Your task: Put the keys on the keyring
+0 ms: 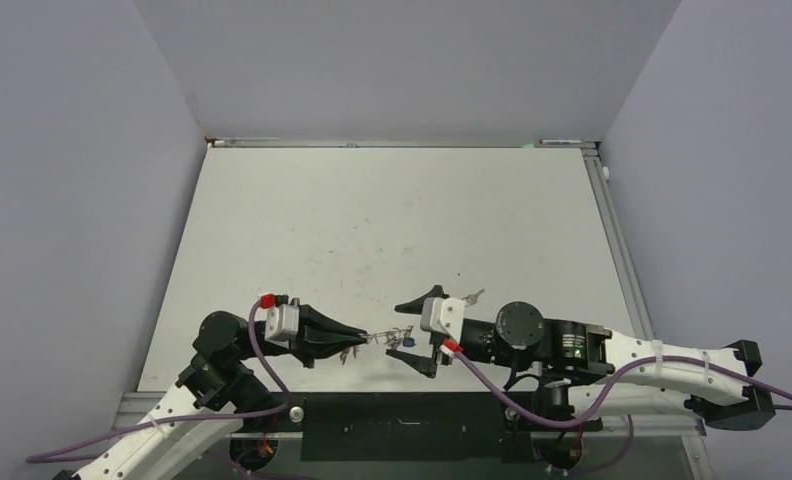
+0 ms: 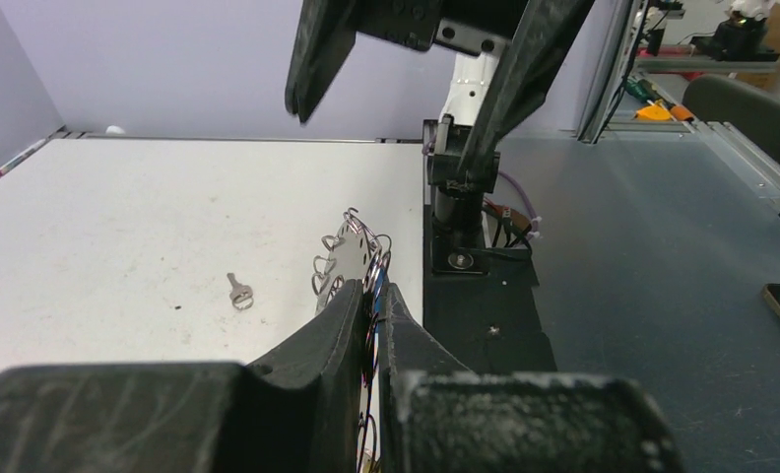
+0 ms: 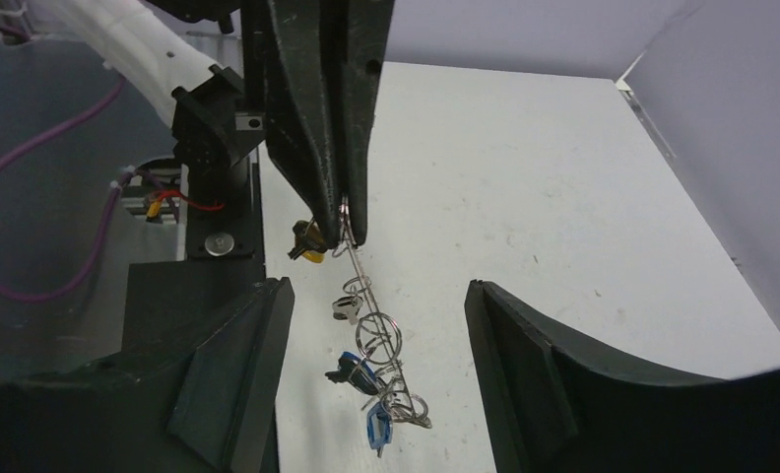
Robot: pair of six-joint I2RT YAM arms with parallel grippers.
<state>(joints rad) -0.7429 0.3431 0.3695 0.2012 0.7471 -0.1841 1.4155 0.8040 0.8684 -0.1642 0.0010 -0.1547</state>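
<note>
My left gripper (image 1: 357,334) is shut on the rim of the keyring (image 1: 387,338), holding it edge-on above the table near the front edge. The ring (image 3: 366,296) carries small loops and hanging keys: a yellow-headed one (image 3: 309,243), a silver one (image 3: 345,308), and two blue-headed ones (image 3: 355,371). In the left wrist view the ring (image 2: 352,254) sticks out past the pinched fingertips. My right gripper (image 1: 417,335) is open, its fingers (image 3: 238,365) spread either side of the ring without touching it. A plain silver key (image 1: 473,296) lies loose on the table; it also shows in the left wrist view (image 2: 238,291).
The white table (image 1: 392,210) is walled by grey panels at left, right and back. A black mounting plate (image 1: 402,410) runs along the near edge between the arm bases. The table's front edge lies just below the held ring.
</note>
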